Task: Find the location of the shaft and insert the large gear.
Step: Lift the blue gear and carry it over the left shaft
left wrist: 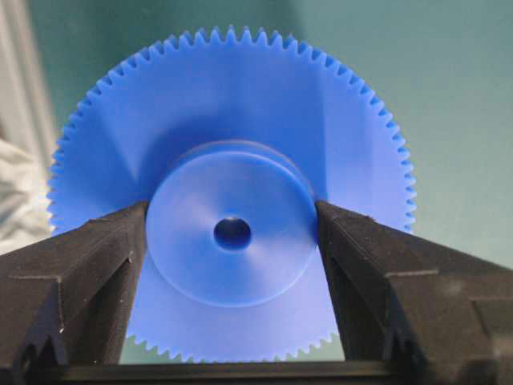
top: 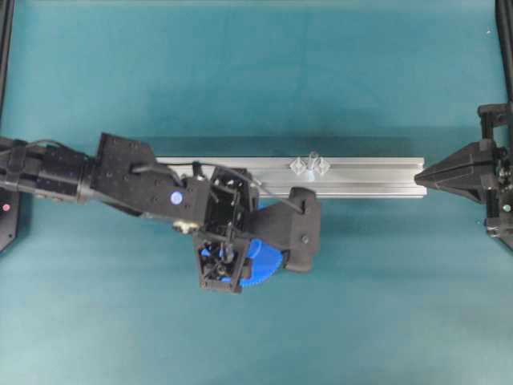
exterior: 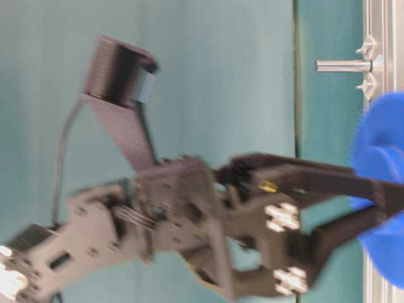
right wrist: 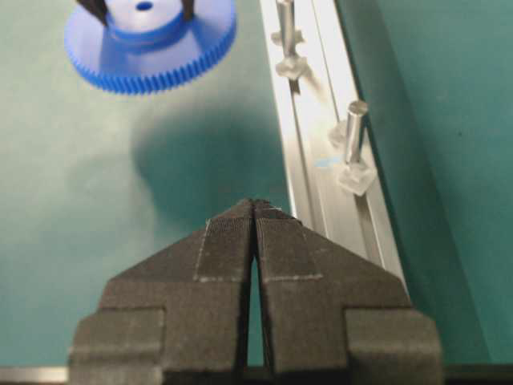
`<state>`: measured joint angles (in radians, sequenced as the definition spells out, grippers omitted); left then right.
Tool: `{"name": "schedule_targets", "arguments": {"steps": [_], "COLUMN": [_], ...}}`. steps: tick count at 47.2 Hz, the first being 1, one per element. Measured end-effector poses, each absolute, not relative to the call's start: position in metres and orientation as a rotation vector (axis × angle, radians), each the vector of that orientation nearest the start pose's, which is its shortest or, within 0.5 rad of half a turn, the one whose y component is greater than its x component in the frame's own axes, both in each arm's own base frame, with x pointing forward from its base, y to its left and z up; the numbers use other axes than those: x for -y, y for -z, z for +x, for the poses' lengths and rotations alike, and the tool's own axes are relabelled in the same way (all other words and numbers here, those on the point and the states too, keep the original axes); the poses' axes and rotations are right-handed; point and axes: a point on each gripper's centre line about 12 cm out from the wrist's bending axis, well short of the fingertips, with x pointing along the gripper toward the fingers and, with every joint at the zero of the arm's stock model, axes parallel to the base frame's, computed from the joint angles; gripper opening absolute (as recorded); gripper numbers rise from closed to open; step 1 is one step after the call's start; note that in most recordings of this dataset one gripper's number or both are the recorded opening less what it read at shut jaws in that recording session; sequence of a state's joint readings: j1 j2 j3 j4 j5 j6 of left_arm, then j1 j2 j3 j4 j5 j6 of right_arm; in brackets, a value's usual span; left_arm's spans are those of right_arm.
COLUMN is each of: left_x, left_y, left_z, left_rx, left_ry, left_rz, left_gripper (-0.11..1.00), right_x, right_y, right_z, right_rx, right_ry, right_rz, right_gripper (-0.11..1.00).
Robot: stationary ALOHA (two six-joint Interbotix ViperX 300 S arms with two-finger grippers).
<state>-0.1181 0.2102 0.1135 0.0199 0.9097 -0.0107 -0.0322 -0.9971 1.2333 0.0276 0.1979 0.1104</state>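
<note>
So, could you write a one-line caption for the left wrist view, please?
Left hand grips the blue gear by its raised hub, one finger on each side, centre hole in view.

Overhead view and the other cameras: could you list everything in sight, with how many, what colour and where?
large gear: one, bright blue, held by its hub above the mat, beside the rail
pegs: two, silvery, upright on the rail, one nearer the right claw, one farther along, each flanked by small clear brackets
rail: one, silver metal, lying across the middle
mat: one, teal, covering the table
left claw: one, black, clamped on the gear's hub
right claw: one, black, shut, at the rail's end
</note>
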Motion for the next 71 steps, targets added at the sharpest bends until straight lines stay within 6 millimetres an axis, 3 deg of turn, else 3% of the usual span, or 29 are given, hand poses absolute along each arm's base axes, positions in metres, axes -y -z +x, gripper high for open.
{"name": "schedule_targets", "arguments": {"steps": [38,71], "left_x": [0.022,-0.012], "left_y": [-0.239,-0.247], "left_z": [0.46,0.492], "left_rx": [-1.193,-1.172], "left_ry": [0.096,0.098], "left_rz": [0.14,0.197], "left_gripper": [0.71,0.71], "right_x": [0.008,0.01], "right_y": [-0.22,-0.219], "right_z": [0.179,0.174], "right_rx": [-0.43,-0.412], "right_ry": [0.071,0.086], "right_rz": [0.147,0.151], "right_gripper": [0.0,0.0]}}
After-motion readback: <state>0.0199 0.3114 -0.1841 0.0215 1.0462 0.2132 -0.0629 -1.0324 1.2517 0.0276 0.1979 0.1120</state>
